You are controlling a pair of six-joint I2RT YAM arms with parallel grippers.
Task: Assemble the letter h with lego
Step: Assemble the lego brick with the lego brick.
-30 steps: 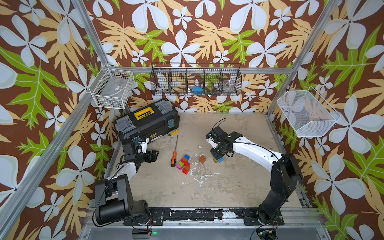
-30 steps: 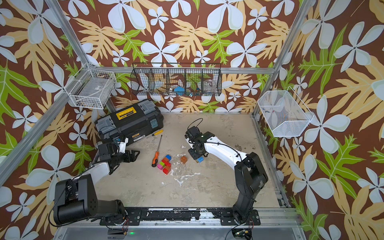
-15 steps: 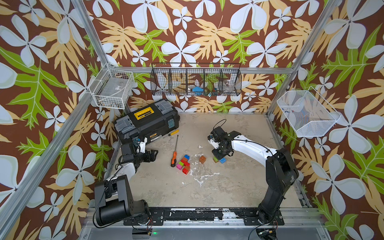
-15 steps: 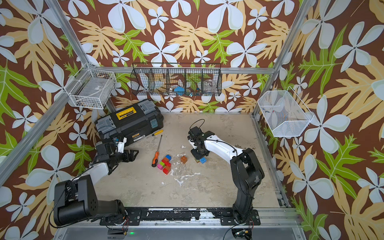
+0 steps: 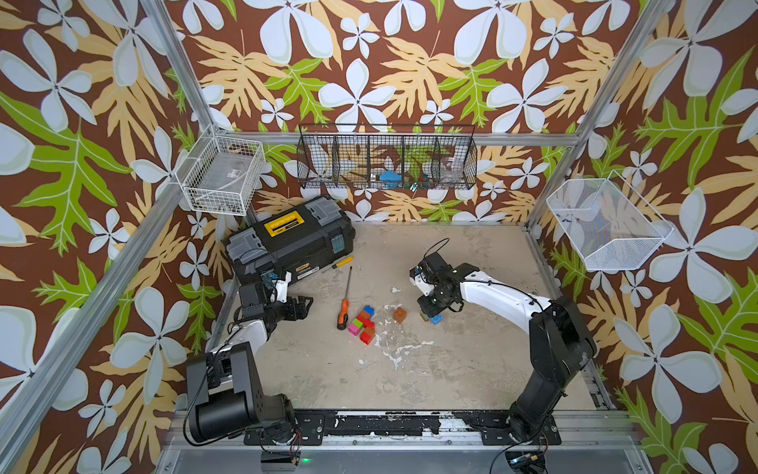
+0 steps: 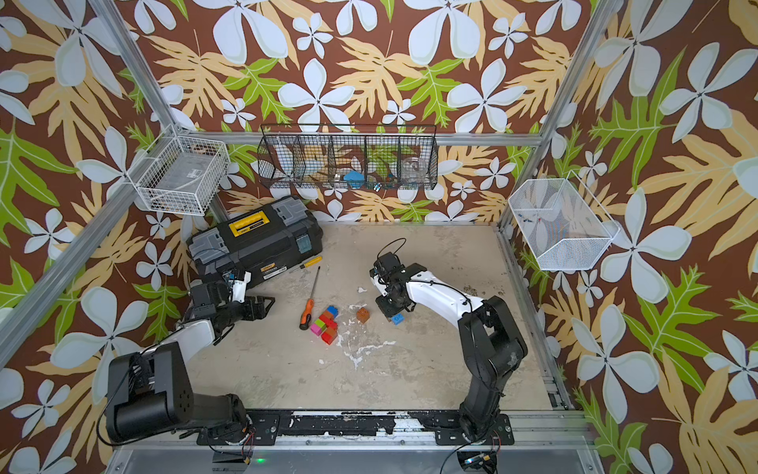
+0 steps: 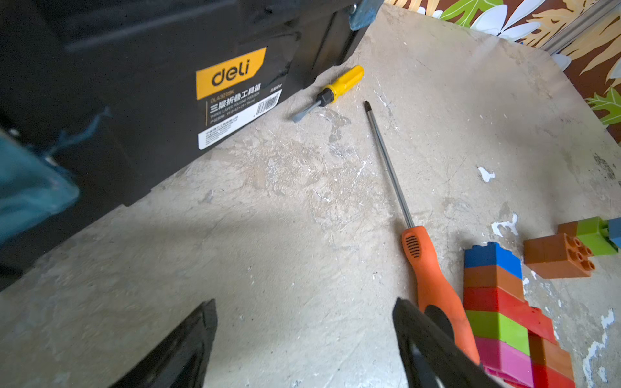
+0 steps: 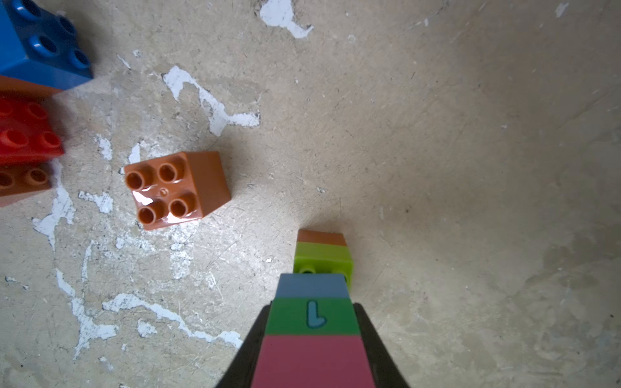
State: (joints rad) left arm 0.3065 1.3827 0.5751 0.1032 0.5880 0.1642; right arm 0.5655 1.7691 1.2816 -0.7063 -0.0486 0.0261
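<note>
My right gripper [image 8: 312,307] is shut on a pink-green-blue lego column [image 8: 312,356], the tall striped part of the letter h. The column's blue end meets the studs of a lime-green brick [image 8: 323,260] stacked on an orange one [image 8: 321,236] on the table. In both top views this gripper [image 5: 430,307] [image 6: 391,305] hangs over those bricks. A loose orange brick [image 5: 399,314] lies to their left. Further left sits a joined cluster of blue, orange, red, green and pink lego [image 5: 363,324]. My left gripper [image 5: 305,307] [image 7: 304,336] is open and empty, low over the table, left of the cluster.
An orange-handled screwdriver [image 5: 343,314] lies against the cluster's left side. A small yellow screwdriver [image 5: 340,263] and a black toolbox [image 5: 291,242] sit at the back left. Wire baskets [image 5: 387,162] hang on the walls.
The right arm's elbow has shifted slightly while the held column stays over the green and orange bricks. The left arm has barely moved.
</note>
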